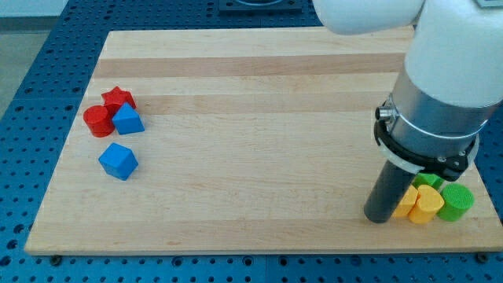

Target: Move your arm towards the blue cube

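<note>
The blue cube (119, 161) lies alone near the board's left edge, low in the view. Above it sits a tight cluster: a blue triangular block (127, 119), a red cylinder (98, 121) and a red star (118, 98). My tip (379, 218) is at the lower end of the dark rod, far to the view's right, near the board's bottom edge. It stands just left of a yellow and green cluster and a long way from the blue cube.
Right of my tip lie a yellow block (425, 204), an orange-yellow block (405, 203), a green cylinder (455, 202) and a green block (428, 181). The arm's white and grey body (440, 86) overhangs the board's right side. The wooden board (259, 118) rests on a blue perforated table.
</note>
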